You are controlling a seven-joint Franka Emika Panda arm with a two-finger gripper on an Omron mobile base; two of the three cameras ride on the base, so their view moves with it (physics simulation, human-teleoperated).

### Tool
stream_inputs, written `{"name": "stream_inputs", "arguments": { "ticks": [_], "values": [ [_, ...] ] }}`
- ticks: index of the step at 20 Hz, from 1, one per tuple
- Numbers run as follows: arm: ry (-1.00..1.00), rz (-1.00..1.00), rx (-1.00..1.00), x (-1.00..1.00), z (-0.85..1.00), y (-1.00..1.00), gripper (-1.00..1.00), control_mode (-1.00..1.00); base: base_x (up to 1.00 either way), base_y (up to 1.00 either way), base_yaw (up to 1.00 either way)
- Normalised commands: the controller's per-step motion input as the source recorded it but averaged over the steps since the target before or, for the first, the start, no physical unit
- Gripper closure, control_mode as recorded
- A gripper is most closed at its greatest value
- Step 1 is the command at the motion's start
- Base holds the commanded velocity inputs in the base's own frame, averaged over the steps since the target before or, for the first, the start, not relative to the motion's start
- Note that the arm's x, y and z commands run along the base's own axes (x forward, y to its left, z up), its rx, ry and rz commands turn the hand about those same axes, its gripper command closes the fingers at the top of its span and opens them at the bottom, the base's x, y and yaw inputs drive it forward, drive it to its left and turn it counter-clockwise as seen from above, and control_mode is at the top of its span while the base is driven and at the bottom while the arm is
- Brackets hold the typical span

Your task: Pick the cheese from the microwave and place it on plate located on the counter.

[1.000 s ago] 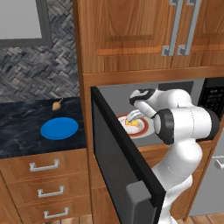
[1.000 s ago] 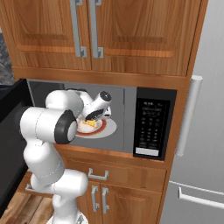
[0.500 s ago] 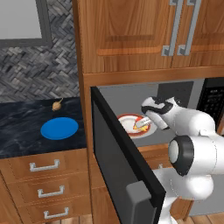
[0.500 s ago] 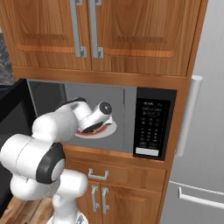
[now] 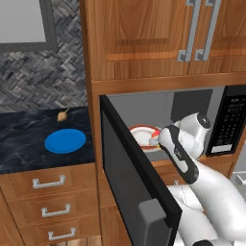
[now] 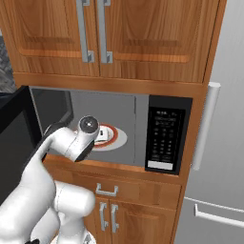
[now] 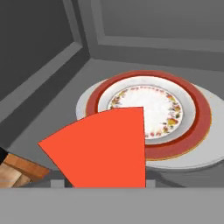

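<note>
Gripper [image 5: 154, 141] sits inside the microwave [image 5: 192, 103], just above the red-rimmed white plate [image 7: 151, 109] on the turntable [image 7: 192, 159]. In the hand view an orange-red wedge, the cheese [image 7: 103, 146], rises right at the bottom where the fingertips would be, covering them; it looks clamped between the jaws, lifted clear of the red-rimmed plate. Microwave door [image 5: 129, 168] hangs wide open to the left. Blue plate [image 5: 65, 141] lies on the black desk [image 5: 29, 139], well apart from the microwave, with a small tan bulb [image 5: 62, 115] behind it.
</note>
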Motion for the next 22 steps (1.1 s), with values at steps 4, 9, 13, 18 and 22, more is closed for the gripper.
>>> {"name": "stream_inputs", "arguments": {
  "ticks": [4,9,13,18,22],
  "values": [
    [0.06,-0.17,-0.03,-0.52,0.9,-0.01,1.0,-1.0,0.0,0.0,0.0],
    [0.11,-0.22,-0.02,-0.86,0.71,-0.1,1.0,-1.0,0.0,0.0,0.0],
    [0.15,-0.19,-0.03,-0.79,0.79,-0.14,1.0,-1.0,0.0,0.0,0.0],
    [0.08,-0.15,-0.09,-0.79,0.37,-0.1,1.0,-1.0,0.0,0.0,0.0],
    [0.0,-0.04,-0.03,-0.58,0.08,-0.21,1.0,-1.0,0.0,0.0,0.0]
  ]
}}
